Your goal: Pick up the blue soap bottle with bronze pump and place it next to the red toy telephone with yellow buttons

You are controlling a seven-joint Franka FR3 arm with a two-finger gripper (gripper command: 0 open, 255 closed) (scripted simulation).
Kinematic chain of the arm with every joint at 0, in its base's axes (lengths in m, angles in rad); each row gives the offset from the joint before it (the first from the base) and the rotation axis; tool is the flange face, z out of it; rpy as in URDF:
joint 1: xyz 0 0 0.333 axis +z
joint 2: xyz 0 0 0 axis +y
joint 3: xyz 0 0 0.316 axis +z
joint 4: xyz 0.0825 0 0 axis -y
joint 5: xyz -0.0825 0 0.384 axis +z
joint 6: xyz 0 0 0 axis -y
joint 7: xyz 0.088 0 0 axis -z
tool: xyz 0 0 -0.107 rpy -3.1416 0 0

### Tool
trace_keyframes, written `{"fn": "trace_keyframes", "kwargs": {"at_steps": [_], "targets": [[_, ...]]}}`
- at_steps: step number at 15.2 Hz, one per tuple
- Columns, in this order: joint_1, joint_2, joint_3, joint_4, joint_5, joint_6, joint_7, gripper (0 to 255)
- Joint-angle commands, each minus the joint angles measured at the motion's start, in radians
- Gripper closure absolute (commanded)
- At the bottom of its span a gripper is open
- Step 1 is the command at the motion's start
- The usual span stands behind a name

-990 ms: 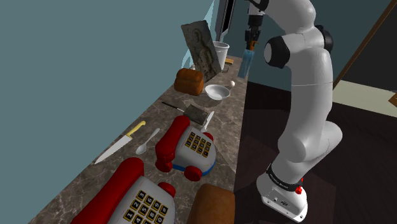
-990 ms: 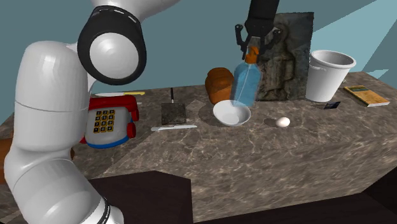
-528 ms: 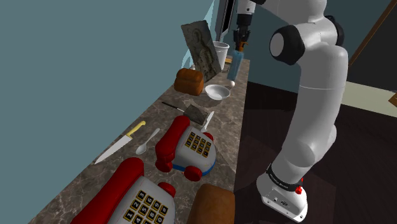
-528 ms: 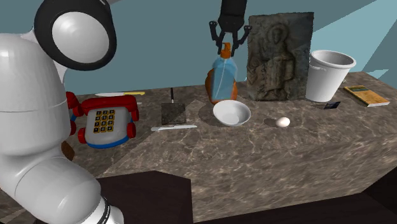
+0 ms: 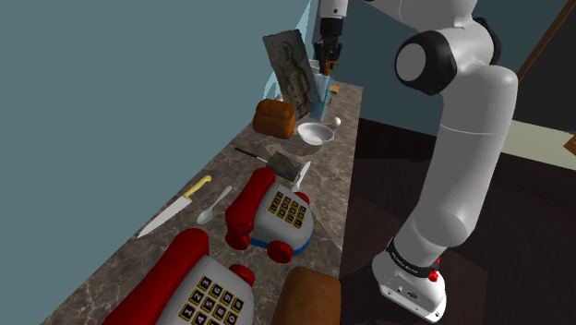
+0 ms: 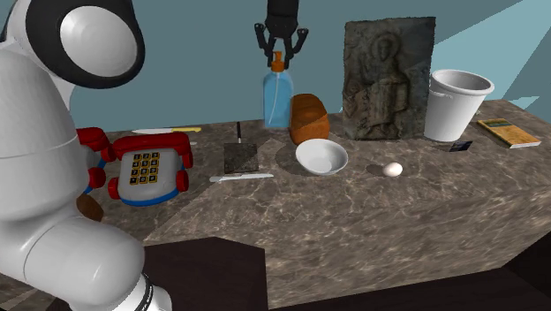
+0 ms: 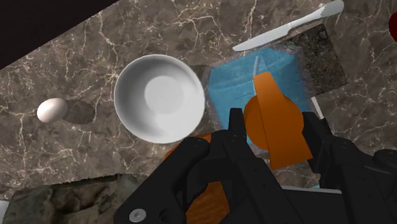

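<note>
A translucent blue soap bottle (image 6: 276,97) with an orange-brown pump (image 7: 273,121) hangs upright above the marble counter (image 6: 353,212). My gripper (image 6: 281,46) is shut on the pump from above. In the wrist view the fingers (image 7: 236,130) clasp the pump, with the blue body (image 7: 238,79) below them, beside the white bowl (image 7: 159,97). In the shoulder view the gripper (image 5: 328,57) holds the bottle (image 5: 325,88) above the counter's far end. The red toy telephone (image 6: 146,166) with yellow buttons lies toward the second exterior view's left, also the red toy telephone (image 5: 272,210).
Around the bottle are a brown bread loaf (image 6: 307,117), a white bowl (image 6: 321,156), an egg (image 6: 393,169), a dark square slab (image 6: 240,157) and a white knife (image 6: 241,178). A stone relief (image 6: 388,79) and white cup (image 6: 457,104) stand behind. A second red phone (image 5: 198,286) lies nearest.
The arm has carried the bottle toward the second exterior view's left, from over the bowl past the bread loaf, and the bottle now hangs straight.
</note>
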Motion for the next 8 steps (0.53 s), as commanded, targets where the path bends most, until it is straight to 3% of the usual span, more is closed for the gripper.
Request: {"fn": "trace_keyframes", "kwargs": {"at_steps": [1, 8], "targets": [[0.034, -0.016, 0.015, -0.016, -0.003, 0.002, 0.048, 255], [0.134, -0.003, 0.071, 0.008, 0.011, -0.006, 0.208, 255]]}}
